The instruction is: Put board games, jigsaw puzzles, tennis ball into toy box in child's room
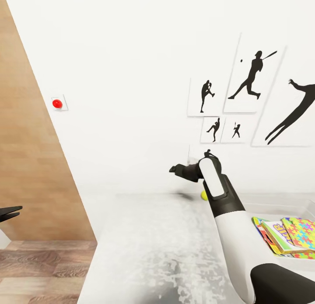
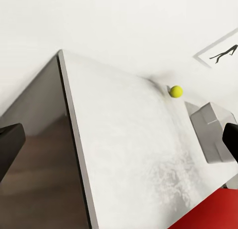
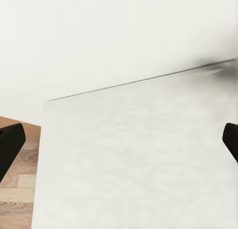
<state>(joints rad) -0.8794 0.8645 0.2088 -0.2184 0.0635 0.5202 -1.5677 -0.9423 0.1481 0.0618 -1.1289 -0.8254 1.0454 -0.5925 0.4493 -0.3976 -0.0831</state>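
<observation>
— Where's my right pincer (image 1: 176, 169) just now?

— In the head view I've got the white-and-black right arm (image 1: 227, 216) reaching out over the long pale grey table top (image 1: 153, 242), the dark pincer at its end pointing toward the white wall. From the right wrist camera I see both black fingertips (image 3: 10, 144) at the far edges of the picture, spread wide, with nothing between them but bare table (so it holds nothing and touches nothing).

— And the small yellow-green tennis ball (image 1: 204, 195)?

— It sits on the table against the wall, just beside my right forearm and a little behind the pincer. The left wrist camera shows it too (image 2: 176, 91), near the corner of the light grey toy box (image 2: 208, 130).

— What's in the box?

— In the head view I can see the box's rim (image 1: 280, 202) at the right, and inside it a yellow-orange printed board game (image 1: 275, 238) and a multicoloured jigsaw puzzle square (image 1: 302, 231), lying overlapped.

— Left pincer (image 1: 11, 212)?

— Its dark fingers poke in low at the left edge, off the table, over the wood-plank floor (image 1: 39, 269). In its own camera the tips (image 2: 10, 142) stand wide apart, empty.
</observation>
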